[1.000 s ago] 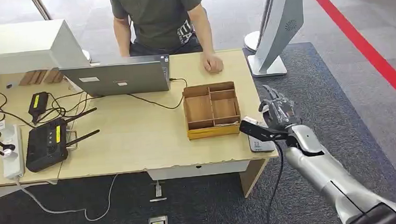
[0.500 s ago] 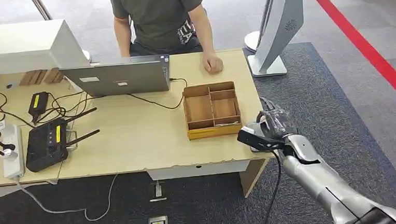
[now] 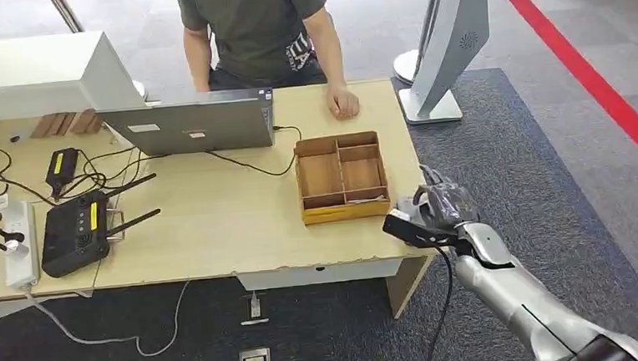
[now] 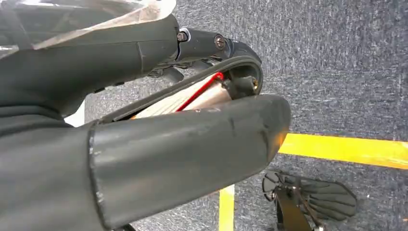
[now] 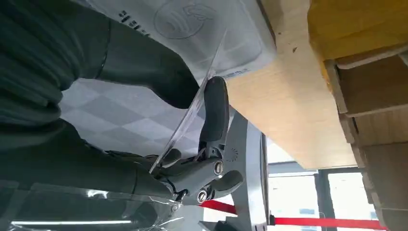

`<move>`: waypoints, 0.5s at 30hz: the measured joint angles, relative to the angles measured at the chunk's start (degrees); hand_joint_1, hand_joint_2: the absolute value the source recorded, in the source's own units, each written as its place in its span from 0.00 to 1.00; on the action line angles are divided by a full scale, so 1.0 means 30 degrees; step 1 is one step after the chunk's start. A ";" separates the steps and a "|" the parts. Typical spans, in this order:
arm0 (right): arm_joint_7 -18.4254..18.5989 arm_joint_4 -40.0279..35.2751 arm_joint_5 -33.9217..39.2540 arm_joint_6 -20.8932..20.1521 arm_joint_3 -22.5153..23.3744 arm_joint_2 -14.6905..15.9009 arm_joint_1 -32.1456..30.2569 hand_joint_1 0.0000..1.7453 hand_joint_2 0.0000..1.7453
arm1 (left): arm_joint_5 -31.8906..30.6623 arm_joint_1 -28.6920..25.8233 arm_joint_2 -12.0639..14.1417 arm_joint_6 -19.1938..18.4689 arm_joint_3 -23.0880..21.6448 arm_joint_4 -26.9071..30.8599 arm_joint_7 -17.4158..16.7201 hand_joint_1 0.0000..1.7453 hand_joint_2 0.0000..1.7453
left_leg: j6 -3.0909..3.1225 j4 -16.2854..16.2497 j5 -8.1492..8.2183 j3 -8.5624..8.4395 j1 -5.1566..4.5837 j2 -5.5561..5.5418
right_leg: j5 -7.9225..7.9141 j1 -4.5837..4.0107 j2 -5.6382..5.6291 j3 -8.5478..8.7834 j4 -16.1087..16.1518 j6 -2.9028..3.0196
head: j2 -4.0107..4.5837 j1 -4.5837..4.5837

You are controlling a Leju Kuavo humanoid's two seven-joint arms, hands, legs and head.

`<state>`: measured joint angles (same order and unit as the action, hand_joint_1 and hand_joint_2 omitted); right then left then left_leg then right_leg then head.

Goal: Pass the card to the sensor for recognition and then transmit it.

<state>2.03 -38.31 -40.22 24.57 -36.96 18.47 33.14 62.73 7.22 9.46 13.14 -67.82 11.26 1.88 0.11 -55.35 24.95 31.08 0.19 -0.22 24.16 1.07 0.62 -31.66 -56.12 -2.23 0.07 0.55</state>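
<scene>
At the table's [image 3: 219,237] near right corner, the right hand [image 3: 441,204] pinches a clear card [image 5: 192,113] just above the white sensor [image 5: 202,29]. At eleven o'clock from it stands the wooden tray [image 3: 341,177]. Whether the left hand [image 4: 144,144] is open or closed, I cannot tell.

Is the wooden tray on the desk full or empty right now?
Mostly empty: the wooden tray shows bare compartment floors in the head view; only a thin pale strip lies in its front slot, too small to identify.
</scene>
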 joint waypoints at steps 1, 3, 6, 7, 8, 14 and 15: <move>0.0000 0.0043 0.0065 0.0007 0.0000 0.0000 -0.0044 1.00 1.00 | -0.0007 0.0000 0.0007 0.0000 0.0000 0.0000 0.0036 0.00 0.00 | 0.0000 0.0000 0.0000 0.0000 0.0000 -0.0001 | 0.0000 0.0000 0.0000 0.0000 0.0001 0.0000 | 0.0000 0.0000; 0.0000 0.0138 0.0153 0.0007 -0.0021 0.0000 -0.0097 1.00 1.00 | -0.0007 -0.0002 0.0015 0.0000 0.0000 0.0000 0.0051 0.00 0.00 | 0.0000 0.0000 0.0000 0.0001 0.0000 0.0000 | 0.0000 0.0000 0.0000 0.0000 0.0000 0.0000 | 0.0000 -0.0007; 0.0000 0.0254 0.0203 0.0007 -0.0044 0.0000 -0.0154 1.00 1.00 | 0.0000 -0.0002 0.0022 0.0000 0.0000 0.0000 0.0065 0.00 0.00 | 0.0000 0.0000 0.0000 0.0001 0.0000 0.0000 | 0.0000 0.0000 0.0000 0.0001 0.0000 0.0000 | 0.0000 0.0000; 0.0000 0.0291 0.0210 0.0007 -0.0058 -0.0014 -0.0148 1.00 1.00 | 0.0007 -0.0001 0.0036 0.0000 0.0000 0.0000 0.0065 0.00 0.00 | 0.0000 0.0001 0.0000 0.0000 0.0000 0.0001 | 0.0000 0.0000 0.0000 0.0002 0.0000 0.0000 | 0.0000 -0.0001; -0.0007 0.0313 0.0211 0.0007 -0.0073 -0.0015 -0.0147 1.00 1.00 | 0.0015 -0.0002 0.0058 0.0000 0.0000 0.0000 0.0065 0.00 0.00 | 0.0000 0.0001 0.0000 0.0000 0.0001 0.0001 | 0.0000 -0.0001 0.0000 0.0003 0.0000 0.0000 | 0.0000 0.0000; -0.0117 0.0466 0.0211 0.0007 -0.0211 -0.0066 -0.0039 1.00 1.00 | 0.0058 -0.0005 0.0073 -0.0007 0.0000 0.0000 0.0014 0.00 0.00 | 0.0000 0.0001 0.0000 -0.0003 0.0001 0.0001 | 0.0000 -0.0002 0.0000 0.0009 -0.0001 0.0000 | 0.0000 0.0000; -0.0124 0.0495 0.0218 0.0007 -0.0241 -0.0087 -0.0009 1.00 1.00 | 0.0058 -0.0006 0.0073 -0.0007 0.0000 0.0000 0.0014 0.00 0.00 | 0.0000 0.0001 -0.0001 -0.0004 0.0001 0.0002 | 0.0000 -0.0002 0.0000 0.0010 -0.0001 0.0000 | 0.0000 0.0000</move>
<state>1.66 -36.83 -39.56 24.59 -37.68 18.21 33.11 62.90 7.20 9.68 13.11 -67.82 11.26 1.92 0.11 -55.35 24.95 31.07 0.19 -0.22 24.16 1.06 0.62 -31.63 -56.13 -2.23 0.07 0.55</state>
